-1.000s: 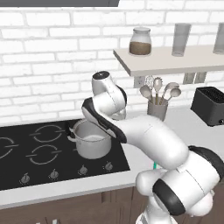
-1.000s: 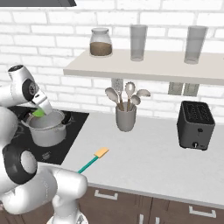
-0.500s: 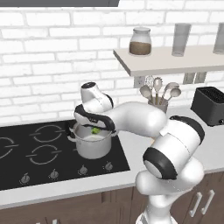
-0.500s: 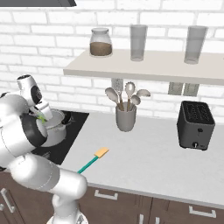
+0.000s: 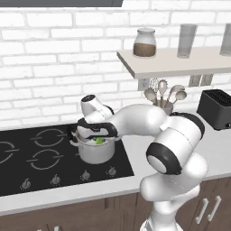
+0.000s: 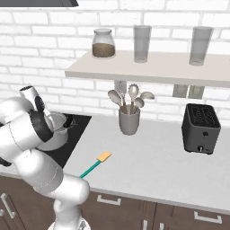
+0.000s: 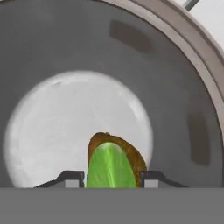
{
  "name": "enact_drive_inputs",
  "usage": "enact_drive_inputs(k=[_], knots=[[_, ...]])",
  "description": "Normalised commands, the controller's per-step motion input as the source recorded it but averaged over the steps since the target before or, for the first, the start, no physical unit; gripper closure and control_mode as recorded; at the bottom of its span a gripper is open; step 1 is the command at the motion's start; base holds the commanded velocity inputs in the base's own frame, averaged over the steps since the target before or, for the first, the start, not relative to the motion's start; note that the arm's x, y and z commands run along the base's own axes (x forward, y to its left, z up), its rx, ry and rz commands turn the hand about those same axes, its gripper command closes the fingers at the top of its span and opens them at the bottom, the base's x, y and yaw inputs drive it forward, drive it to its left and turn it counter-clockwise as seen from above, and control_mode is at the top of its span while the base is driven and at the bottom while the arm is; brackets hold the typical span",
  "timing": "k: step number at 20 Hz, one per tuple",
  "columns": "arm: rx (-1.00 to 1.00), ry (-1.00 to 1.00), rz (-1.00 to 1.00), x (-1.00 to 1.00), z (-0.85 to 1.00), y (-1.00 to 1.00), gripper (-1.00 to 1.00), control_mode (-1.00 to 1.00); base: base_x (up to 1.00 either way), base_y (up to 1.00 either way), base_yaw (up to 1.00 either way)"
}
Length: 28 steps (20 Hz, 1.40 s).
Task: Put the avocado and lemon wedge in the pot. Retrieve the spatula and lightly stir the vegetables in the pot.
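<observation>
Over the pot (image 5: pixel 95 151) | jaws grasping avocado (image 7: pixel 114 162) | spatula (image 6: pixel 95 164) flat on counter, yellow head toward wall

I'm in a kitchen: black glass hob (image 5: pixel 40 153), white brick wall (image 5: pixel 58 58), black toaster (image 6: pixel 201 129) on the pale grey worktop (image 6: pixel 148 166).
</observation>
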Motion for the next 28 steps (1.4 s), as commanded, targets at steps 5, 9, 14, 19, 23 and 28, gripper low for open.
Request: enact_drive_inputs(k=[5, 9, 14, 19, 23, 28], knots=[[0.00, -0.10, 0.01, 0.00, 0.60, 0.00, -1.00, -1.00, 0.00, 0.00, 0.00], [0.02, -0.06, 0.04, -0.10, 0.98, -0.12, -1.00, -1.00, 0.00, 0.00, 0.00], [0.06, 0.00, 0.13, -0.32, 0.95, -0.53, -1.00, -1.00, 0.00, 0.00, 0.00], [0.00, 0.07, 0.28, -0.11, 0.42, -0.71, -1.00, -1.00, 0.00, 0.00, 0.00], [-0.10, 0.06, 0.52, -0.16, 0.02, -0.64, -1.00, -1.00, 0.00, 0.00, 0.00], [-0.16, 0.11, 0.64, -0.06, 0.00, -0.43, -1.00, -1.00, 0.00, 0.00, 0.00]])
